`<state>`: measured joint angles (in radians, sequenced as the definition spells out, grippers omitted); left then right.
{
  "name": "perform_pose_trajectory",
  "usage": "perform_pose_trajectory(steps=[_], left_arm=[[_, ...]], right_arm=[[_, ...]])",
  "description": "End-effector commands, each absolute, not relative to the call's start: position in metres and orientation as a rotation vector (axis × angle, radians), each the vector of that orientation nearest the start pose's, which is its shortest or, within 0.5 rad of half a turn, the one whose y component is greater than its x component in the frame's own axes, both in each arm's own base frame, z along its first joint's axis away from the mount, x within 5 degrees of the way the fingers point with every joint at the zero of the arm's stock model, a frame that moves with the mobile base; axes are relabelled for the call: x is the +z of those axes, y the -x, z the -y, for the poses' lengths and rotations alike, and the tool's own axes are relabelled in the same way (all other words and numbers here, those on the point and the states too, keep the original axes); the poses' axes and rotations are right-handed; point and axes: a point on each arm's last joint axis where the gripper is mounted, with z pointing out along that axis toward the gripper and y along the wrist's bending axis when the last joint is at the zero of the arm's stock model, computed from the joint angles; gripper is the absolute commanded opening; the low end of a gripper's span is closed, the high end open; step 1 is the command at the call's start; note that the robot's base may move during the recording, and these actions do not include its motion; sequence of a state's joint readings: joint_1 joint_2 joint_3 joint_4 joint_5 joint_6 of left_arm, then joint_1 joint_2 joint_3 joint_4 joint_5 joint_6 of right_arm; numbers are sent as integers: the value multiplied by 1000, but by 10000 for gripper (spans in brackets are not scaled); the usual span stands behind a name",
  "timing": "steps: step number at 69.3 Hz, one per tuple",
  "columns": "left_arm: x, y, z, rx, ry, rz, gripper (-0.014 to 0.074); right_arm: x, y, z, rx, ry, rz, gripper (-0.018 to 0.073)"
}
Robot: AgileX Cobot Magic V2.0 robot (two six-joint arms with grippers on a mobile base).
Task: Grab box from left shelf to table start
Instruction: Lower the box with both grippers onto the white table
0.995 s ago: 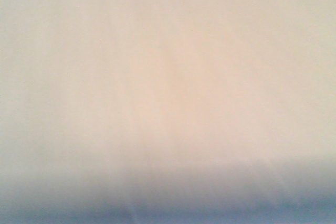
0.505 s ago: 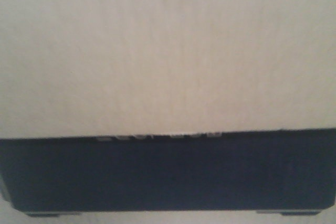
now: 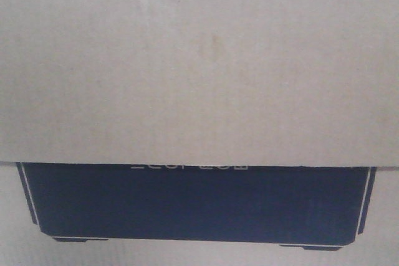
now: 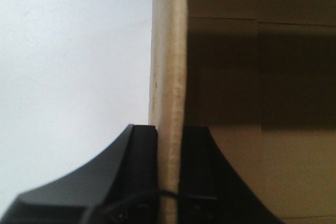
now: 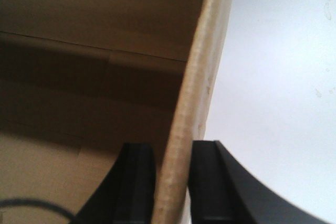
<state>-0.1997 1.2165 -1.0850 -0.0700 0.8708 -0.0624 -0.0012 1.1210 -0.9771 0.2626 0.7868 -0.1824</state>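
The box (image 3: 199,66) fills the front view: tan cardboard above, with a wide dark blue printed panel (image 3: 193,204) and faint white lettering below. In the left wrist view my left gripper (image 4: 169,145) is shut on the box's upright wall edge (image 4: 170,66), one black finger outside, one inside the box. In the right wrist view my right gripper (image 5: 173,156) is shut on the opposite wall edge (image 5: 194,77) the same way. The brown inside of the box shows in both wrist views. The left shelf is out of view.
A plain white surface (image 4: 73,61) lies beyond the box's outer side in the left wrist view, and a similar white surface (image 5: 278,77) in the right wrist view. The box blocks everything else in the front view.
In the front view the box has shifted so that its dark blue panel has come into sight and risen from the bottom edge. The picture has sharpened from a blur.
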Motion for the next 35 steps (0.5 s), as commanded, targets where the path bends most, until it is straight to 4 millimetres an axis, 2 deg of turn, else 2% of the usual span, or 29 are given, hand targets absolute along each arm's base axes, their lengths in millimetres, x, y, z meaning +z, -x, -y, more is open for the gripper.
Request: perform_pose_trajectory(steps=[1, 7, 10, 14, 20, 25, 28, 35], left_arm=[[351, -245, 54, -195, -141, -2418, -92], [353, -245, 54, -195, -141, -2417, -20], [355, -245, 54, -196, -142, -2415, 67], [356, -245, 54, -199, -141, -2414, 179], [357, -245, 55, -208, -137, -2410, 405], [356, -245, 55, -214, -135, -2417, 517], [358, -244, 56, -224, -133, -2427, 544], [368, -240, 56, -235, -136, -2432, 522]], right_arm=[[361, -221, -18, 245, 80, -2262, 299], [363, -219, -18, 237, 84, -2256, 465], [364, -217, -18, 234, 87, -2256, 543], [365, -215, -18, 229, 91, -2252, 596], [368, -211, -18, 227, 93, -2237, 605], [372, -207, -17, 224, 94, -2215, 605], [376, -204, -17, 221, 95, -2199, 605], [387, -195, -17, 218, 101, -2160, 596]])
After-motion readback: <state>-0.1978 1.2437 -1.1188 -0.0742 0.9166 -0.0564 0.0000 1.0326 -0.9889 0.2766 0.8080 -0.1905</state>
